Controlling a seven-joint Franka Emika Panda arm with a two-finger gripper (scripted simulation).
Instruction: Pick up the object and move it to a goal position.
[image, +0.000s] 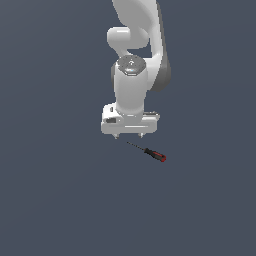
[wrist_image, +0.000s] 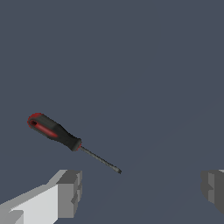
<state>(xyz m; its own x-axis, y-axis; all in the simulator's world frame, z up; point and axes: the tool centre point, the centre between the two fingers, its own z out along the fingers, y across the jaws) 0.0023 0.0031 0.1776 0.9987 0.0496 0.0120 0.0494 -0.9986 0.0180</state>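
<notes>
The object is a small screwdriver (image: 150, 152) with a thin dark shaft and a black-and-red handle, lying flat on the dark grey floor. In the exterior view it rests just below and toward the right of my white gripper (image: 129, 136), whose short fingertips point down and stand apart. In the wrist view the screwdriver (wrist_image: 65, 138) lies beyond the fingers, handle away from the gap, shaft tip aimed toward it. My gripper (wrist_image: 142, 188) is open, with one grey finger (wrist_image: 70, 192) and the other finger (wrist_image: 213, 188) wide apart and nothing between them.
The white arm (image: 137, 55) rises above the gripper in the exterior view. A plain dark grey surface (image: 55, 190) fills the remainder of both views.
</notes>
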